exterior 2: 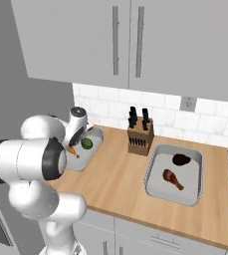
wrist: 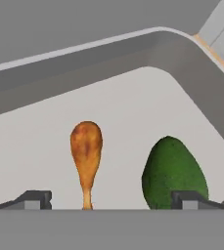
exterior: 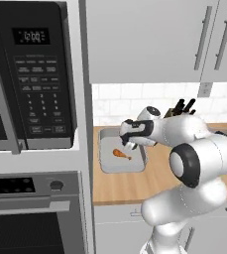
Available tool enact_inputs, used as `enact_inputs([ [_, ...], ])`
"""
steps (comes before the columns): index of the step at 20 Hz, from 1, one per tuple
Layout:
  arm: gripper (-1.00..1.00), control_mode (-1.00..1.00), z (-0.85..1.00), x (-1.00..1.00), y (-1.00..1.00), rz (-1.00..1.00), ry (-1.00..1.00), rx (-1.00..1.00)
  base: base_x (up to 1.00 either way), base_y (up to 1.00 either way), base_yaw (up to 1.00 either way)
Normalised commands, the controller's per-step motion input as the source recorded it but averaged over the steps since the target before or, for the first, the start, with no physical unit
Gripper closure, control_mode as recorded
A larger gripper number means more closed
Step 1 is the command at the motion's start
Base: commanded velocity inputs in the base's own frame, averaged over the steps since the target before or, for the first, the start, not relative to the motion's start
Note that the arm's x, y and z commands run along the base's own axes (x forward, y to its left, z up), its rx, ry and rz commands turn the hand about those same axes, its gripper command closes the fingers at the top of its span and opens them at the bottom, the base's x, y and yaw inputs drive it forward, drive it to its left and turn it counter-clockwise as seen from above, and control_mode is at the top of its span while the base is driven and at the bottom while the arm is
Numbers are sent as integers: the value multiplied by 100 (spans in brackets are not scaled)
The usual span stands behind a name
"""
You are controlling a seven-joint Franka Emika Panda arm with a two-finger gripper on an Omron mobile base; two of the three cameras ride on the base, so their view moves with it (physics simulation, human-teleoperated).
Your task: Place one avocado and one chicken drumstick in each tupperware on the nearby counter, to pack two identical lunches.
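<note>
pincer (wrist: 111, 200): jaws apart, holding nothing, above left tupperware (exterior: 106, 166) | contents: chicken drumstick (wrist: 86, 151) beside avocado (wrist: 174, 168) | avocado likely glossy, slippery: grip across middle | drumstick rigid: take thick end

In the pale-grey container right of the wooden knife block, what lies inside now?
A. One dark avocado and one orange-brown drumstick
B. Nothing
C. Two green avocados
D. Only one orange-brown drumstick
A: the right base view shows a dark oval avocado and an orange-brown chicken drumstick lying apart inside the shallow pale-grey rectangular container, to the right of the brown wooden knife block.
</note>
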Motion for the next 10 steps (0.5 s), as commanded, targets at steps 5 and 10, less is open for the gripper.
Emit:
enact_inputs([
  [5,-100,-100,43,-98,-63,-17,-9,0,0,0,0],
  [10,-100,-100,84,-95,-77,-18,-11,0,0,0,0],
])
